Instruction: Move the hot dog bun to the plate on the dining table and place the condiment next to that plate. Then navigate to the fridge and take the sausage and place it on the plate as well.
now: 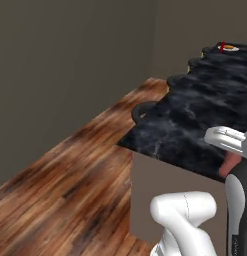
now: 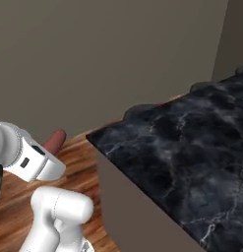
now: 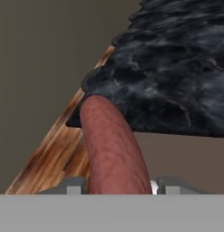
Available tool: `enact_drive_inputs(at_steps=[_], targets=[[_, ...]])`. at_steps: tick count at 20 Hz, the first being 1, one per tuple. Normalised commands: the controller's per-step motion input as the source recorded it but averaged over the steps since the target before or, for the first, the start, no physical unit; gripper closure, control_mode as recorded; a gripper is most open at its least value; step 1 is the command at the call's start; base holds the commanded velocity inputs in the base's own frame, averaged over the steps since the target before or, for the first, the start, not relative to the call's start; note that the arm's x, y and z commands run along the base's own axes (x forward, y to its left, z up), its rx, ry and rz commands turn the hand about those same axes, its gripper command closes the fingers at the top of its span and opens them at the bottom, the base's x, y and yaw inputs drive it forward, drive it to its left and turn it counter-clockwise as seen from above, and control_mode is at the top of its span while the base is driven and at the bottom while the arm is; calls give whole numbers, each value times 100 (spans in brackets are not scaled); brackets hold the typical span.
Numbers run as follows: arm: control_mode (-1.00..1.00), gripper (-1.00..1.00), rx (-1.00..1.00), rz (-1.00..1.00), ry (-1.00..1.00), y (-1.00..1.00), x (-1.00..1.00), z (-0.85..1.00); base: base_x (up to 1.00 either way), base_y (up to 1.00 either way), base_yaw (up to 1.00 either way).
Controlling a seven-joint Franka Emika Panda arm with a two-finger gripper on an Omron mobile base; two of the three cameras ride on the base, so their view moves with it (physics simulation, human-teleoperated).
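One sausage (image 3: 111, 145) is sitting clamped in the gripper (image 3: 118, 186), its rounded end sticking forward past the jaws. It is looking light, soft and smooth-skinned, so it is probably liable to slip or swing; a hold nearer its middle would likely suit better. Beyond, the dark marble dining table (image 1: 195, 120) is stretching away, and a plate (image 1: 230, 48) is lying at the far end, its contents too small to tell.

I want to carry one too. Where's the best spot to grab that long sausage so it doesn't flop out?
Grab the sausage across its round sides, as the gripper does here, jaws shut on it near one end. It is long, smooth and slightly curved, so squeezing the narrow width works; the ends are rounded and would probably slip. A hold nearer the middle would likely tip less.
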Motion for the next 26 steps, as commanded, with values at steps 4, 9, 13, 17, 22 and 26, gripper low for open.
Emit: enact_drive_inputs(at_steps=[4, 9, 13, 17, 22, 26], targets=[[100, 100, 0, 0, 0, 0, 0, 0, 100, 100, -26], [100, 100, 0, 0, 0, 0, 0, 0, 100, 100, -26], [100, 100, 0, 0, 0, 0, 0, 0, 100, 100, -26], [100, 100, 0, 0, 0, 0, 0, 0, 100, 100, -26], [100, 100, 0, 0, 0, 0, 0, 0, 100, 100, -26], [100, 100, 0, 0, 0, 0, 0, 0, 100, 100, -27]])
